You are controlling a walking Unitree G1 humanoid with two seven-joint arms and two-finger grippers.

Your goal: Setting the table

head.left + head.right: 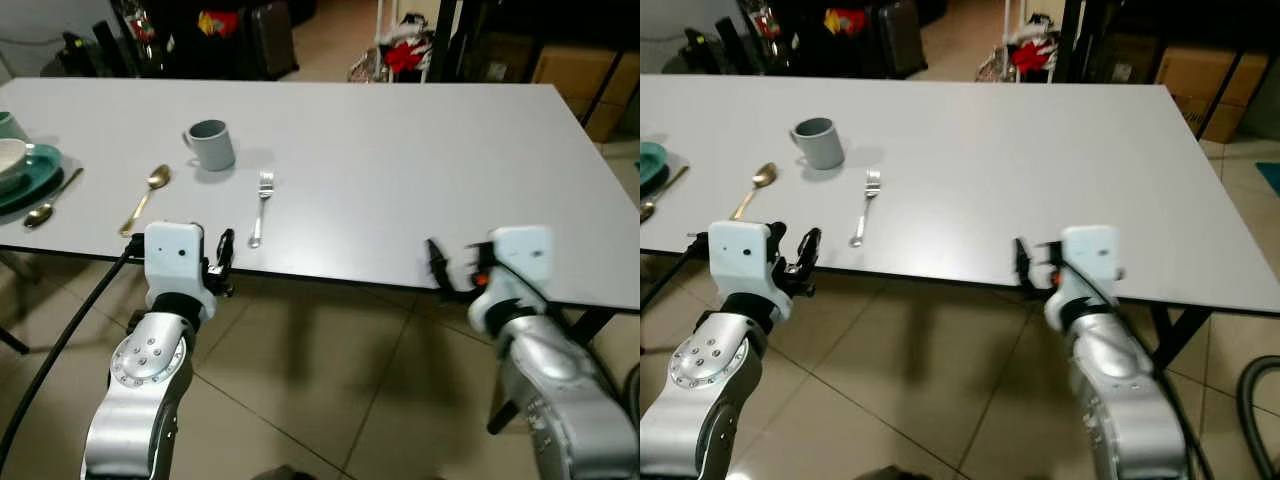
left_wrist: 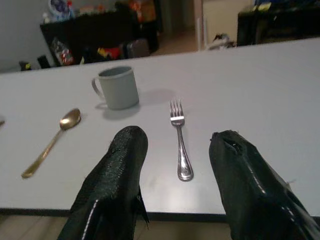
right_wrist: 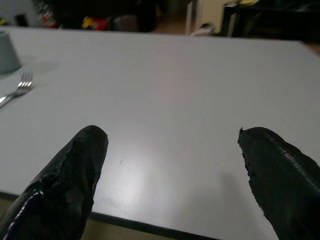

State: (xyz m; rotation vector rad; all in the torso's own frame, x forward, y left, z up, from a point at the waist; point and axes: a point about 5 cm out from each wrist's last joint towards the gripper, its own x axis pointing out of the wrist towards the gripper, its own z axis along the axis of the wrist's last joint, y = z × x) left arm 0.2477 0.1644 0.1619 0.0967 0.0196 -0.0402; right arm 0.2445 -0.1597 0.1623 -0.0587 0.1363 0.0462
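Left eye view shows us standing at the near edge of a wide pale grey worktop, both arms raised just short of it. Our left gripper hovers at the edge with its jaws spread wide and empty, and the silver metal fork lies straight ahead of it, tines pointing away from us. Just beyond the fork and to its left stands the grey ceramic mug, upright, its handle turned left. A gold-coloured spoon lies left of the fork, well apart from it. At the far left edge we see a teal plate with a second spoon beside it. Our right gripper hangs at the worktop's edge further right, jaws wide open, holding nothing
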